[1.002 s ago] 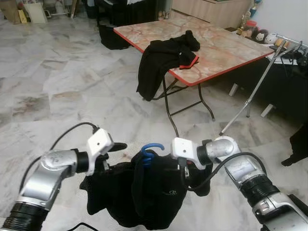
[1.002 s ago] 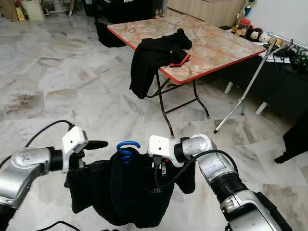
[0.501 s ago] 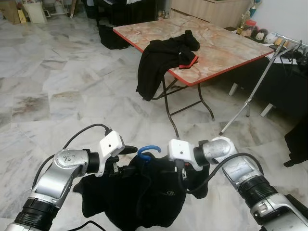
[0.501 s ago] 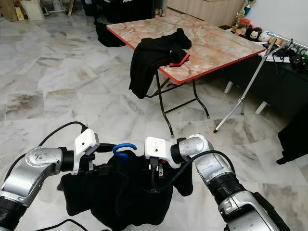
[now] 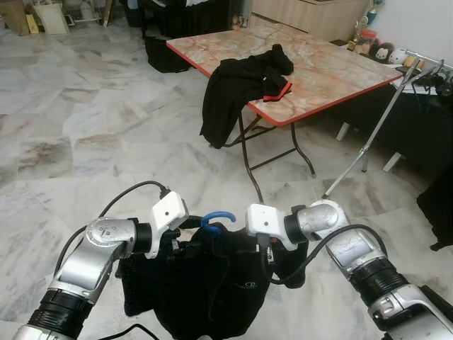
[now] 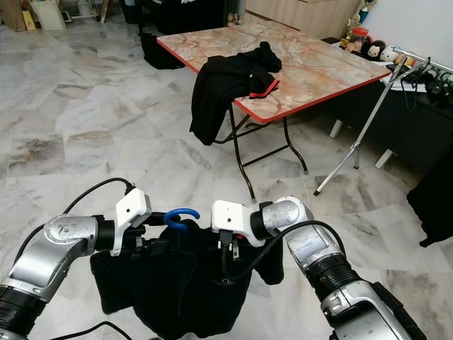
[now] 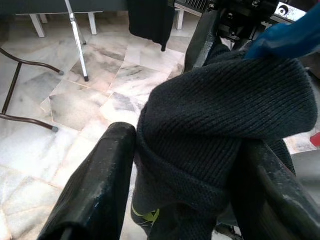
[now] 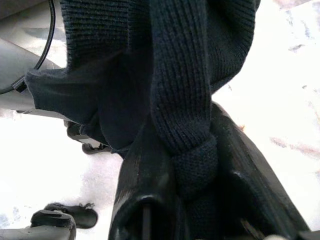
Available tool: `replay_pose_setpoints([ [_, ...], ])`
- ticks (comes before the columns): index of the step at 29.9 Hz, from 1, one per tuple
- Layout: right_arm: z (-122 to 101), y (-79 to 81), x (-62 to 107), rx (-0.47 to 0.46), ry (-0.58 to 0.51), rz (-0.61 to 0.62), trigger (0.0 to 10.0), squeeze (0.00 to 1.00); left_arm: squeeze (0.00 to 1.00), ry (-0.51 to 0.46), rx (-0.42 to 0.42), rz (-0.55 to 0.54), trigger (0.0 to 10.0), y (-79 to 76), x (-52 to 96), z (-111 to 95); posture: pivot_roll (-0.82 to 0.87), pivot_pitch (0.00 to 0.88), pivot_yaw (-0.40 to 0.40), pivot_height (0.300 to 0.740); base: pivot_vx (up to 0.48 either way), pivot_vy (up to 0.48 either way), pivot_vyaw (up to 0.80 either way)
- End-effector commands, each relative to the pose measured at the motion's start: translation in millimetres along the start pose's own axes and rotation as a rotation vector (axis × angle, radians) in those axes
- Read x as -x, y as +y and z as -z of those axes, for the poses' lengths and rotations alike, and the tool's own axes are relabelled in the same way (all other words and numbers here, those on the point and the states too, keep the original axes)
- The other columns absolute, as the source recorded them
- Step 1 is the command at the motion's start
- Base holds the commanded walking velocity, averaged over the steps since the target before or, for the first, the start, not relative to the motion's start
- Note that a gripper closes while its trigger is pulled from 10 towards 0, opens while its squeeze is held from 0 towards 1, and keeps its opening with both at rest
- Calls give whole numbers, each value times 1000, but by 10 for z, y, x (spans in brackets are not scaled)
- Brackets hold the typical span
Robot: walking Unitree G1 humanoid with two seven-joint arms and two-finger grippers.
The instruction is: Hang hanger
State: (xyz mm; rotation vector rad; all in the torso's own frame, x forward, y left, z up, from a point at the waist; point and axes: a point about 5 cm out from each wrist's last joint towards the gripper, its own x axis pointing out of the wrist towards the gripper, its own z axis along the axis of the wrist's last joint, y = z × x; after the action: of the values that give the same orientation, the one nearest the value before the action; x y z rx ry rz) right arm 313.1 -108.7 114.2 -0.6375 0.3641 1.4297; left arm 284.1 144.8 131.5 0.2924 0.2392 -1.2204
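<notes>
Over marble floor [image 5: 85, 120], hanger [image 5: 216, 219] (blue) between both grippers.

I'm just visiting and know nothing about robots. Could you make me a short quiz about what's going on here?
1. True or false: the left pincer and right pincer each grip the black knitted garment.
2. What colour is the plastic hanger hook poking up between the arms?
3. Where does the second black garment with red trim lie? A) on the marble floor B) draped over the edge of the red-rimmed folding table C) on the metal pole

Key: 1 false; 2 blue; 3 B
</notes>
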Motion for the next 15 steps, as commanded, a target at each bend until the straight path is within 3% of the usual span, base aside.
replay_pose_setpoints([
  [1,-155,11,-36,55,-52,-22,10000,0,0,-1,-24,15,0,0,-53,-34,37,0,-72,740,0,0,0],
  [5,-166,8,-41,57,-54,-24,10000,0,0,1,-30,23,392,-7,-69,-37,35,0,-73,740,0,0,0],
  [6,-170,7,-41,58,-54,-24,10000,0,0,2,-33,23,4118,-6,-74,-38,35,0,-73,740,0,0,0],
  [7,-177,5,-43,60,-55,-26,10000,0,0,7,-38,30,10000,-12,-80,-37,35,0,-73,740,0,0,0],
  [15,-194,11,-38,68,-57,-34,10000,0,0,16,-37,58,10000,-47,-102,-17,32,0,-74,740,0,0,0],
])
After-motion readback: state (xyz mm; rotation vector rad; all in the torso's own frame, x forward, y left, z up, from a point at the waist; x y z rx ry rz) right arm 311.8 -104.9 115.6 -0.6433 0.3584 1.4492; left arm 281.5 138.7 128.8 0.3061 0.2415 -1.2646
